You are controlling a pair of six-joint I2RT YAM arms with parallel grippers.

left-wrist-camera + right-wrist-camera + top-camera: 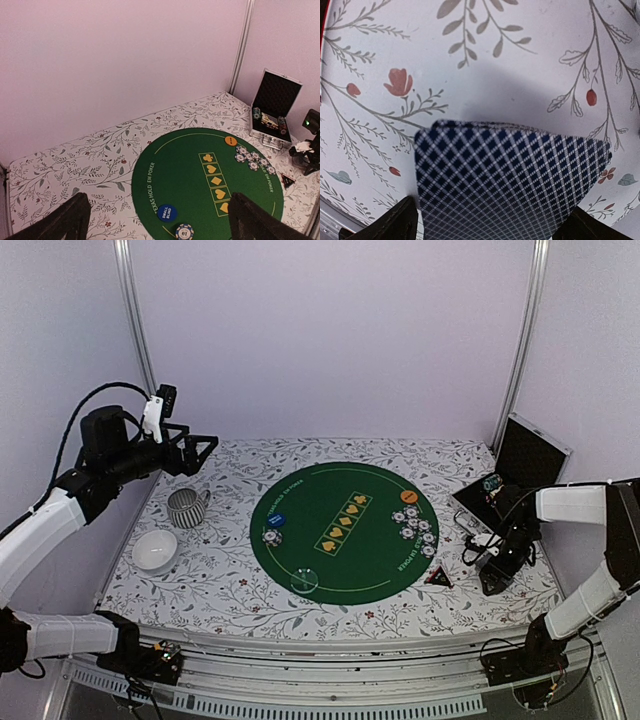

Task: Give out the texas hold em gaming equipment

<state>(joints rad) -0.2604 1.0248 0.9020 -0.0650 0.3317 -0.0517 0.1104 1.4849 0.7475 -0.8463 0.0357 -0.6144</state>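
Observation:
A round green poker mat (345, 540) lies mid-table. On it are a blue button (278, 521) with one chip (271, 536) beside it, an orange button (408, 496) and a cluster of whitish chips (416, 526). The left wrist view shows the blue button (167, 212), the chip (184, 232), the orange button (230, 141) and the chip cluster (254, 159). My left gripper (195, 453) hangs open and empty high over the table's left side. My right gripper (497, 565) is low at the table's right and is closing, still open, around a deck of dark blue lattice-backed cards (510, 180) that lies between its fingers on the cloth.
A striped mug (186, 507) and a white bowl (155, 550) stand left of the mat. An open metal case (520, 465) with more chips sits at the back right. A small dark triangular piece (437, 578) lies by the mat's right edge. A clear round disc (304, 580) is on the mat's near edge.

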